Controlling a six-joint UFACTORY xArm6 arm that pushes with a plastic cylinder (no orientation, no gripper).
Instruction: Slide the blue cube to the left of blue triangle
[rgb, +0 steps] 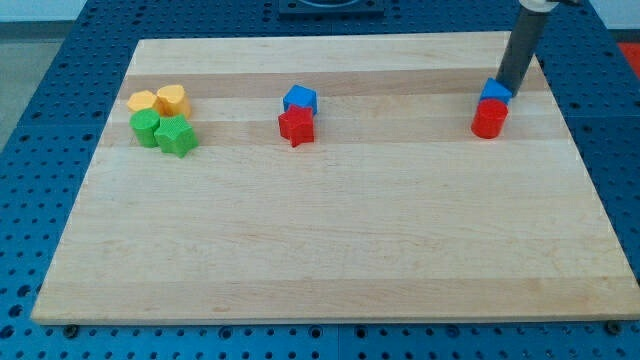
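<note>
**Camera view: contents and hazards**

- Desk (330, 250): pale wooden board, all the blocks lying in its upper half.
- Tool: a straight dark rod coming down from the view's top right. It has no jaws to open or close and holds nothing. My tip (509, 92) sits at the upper right edge of the right-hand blue block, touching it or very nearly.
- Blue triangle (492, 92): taken to be this right-hand block, though the rod partly hides its shape. It lies near the desk's right edge, touching the red cylinder (489, 119) just below it.
- Blue cube (299, 98): taken to be the centre blue block, with the red star (296, 126) against its lower side. It is well apart from the triangle.
- Two yellow blocks (160, 100) and two green blocks (164, 131): clustered at the view's left.

**Hazards, as judged**

- A leftward push may drag the red cylinder along, or turn the triangle off line.
- The direct path ends at the cube and star, and striking them would move the block to be slid.
- Overshoot would carry the cube into the yellow and green cluster.
- If the shapes are misread, the wrong block gets pushed.
</note>
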